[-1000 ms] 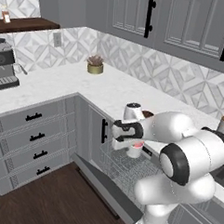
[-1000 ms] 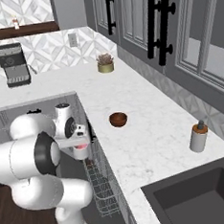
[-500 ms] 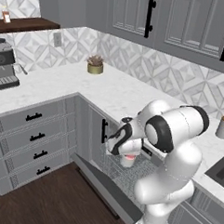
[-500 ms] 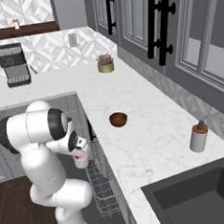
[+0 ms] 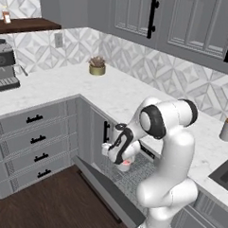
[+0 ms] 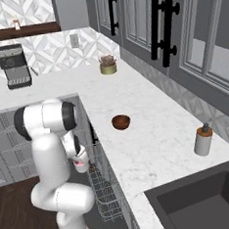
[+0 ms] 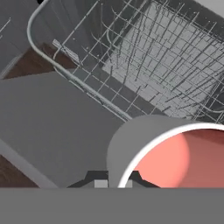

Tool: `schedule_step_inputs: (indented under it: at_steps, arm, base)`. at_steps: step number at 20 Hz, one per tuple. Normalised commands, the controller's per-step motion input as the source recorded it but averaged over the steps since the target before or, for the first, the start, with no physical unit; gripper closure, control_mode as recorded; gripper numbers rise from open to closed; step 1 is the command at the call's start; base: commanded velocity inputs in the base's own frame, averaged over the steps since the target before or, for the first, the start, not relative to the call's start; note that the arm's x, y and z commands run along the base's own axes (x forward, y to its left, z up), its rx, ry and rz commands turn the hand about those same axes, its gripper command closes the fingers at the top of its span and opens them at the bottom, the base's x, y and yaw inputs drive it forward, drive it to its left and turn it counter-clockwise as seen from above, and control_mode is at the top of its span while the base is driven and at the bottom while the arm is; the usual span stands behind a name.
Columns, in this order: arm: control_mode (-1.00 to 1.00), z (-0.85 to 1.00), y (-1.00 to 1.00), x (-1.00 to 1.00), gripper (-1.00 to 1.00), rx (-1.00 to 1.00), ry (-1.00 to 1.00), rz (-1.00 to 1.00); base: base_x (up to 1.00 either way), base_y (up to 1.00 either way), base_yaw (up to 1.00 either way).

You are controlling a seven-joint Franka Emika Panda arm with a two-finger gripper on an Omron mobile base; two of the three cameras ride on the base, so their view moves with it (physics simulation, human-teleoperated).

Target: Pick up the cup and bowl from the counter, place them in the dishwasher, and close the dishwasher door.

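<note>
A grey corner kitchen: the marble bench (image 6: 152,133) carries the brown bowl (image 6: 120,121) near its front edge, not yet collected. Below, the dishwasher door (image 5: 104,191) lies open with the wire rack (image 7: 144,65) exposed, so loading can proceed. The fingers (image 5: 120,160) pinch the cup (image 7: 175,153) by its rim, low over the rack's front edge, presumably for setting down.

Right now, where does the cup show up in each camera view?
Left base view: the cup, centre, held at the arm's end over the wire rack.
Right base view: centre-left, beside the rack.
Hand view: bottom right.
Shared landmark: the rack.
</note>
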Motion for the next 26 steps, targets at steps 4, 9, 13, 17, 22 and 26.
schedule_step_inputs:
  at_steps: [4,9,13,17,22,26]
  arm:
    - [-1.00,-0.24,-0.18,0.63,1.00,0.00,0.05,-0.08]
    - [-1.00,-0.41,-0.08,0.49,1.00,-0.03,0.00,-0.11]
    - [-1.00,-0.56,0.00,0.33,1.00,-0.08,-0.08,-0.13]
    - [-1.00,-0.36,-0.06,0.36,1.00,-0.01,-0.03,-0.11]
    - [-1.00,-0.39,-0.05,0.31,1.00,-0.01,0.00,-0.05]
    - [-1.00,-0.16,-0.34,0.04,1.00,0.00,0.00,-0.02]
  base:
    - [0.00,0.00,0.00]
    - [0.00,0.00,0.00]
    - [0.00,0.00,0.00]
    - [0.00,0.00,0.00]
    - [0.00,0.00,0.00]
    - [0.00,0.00,0.00]
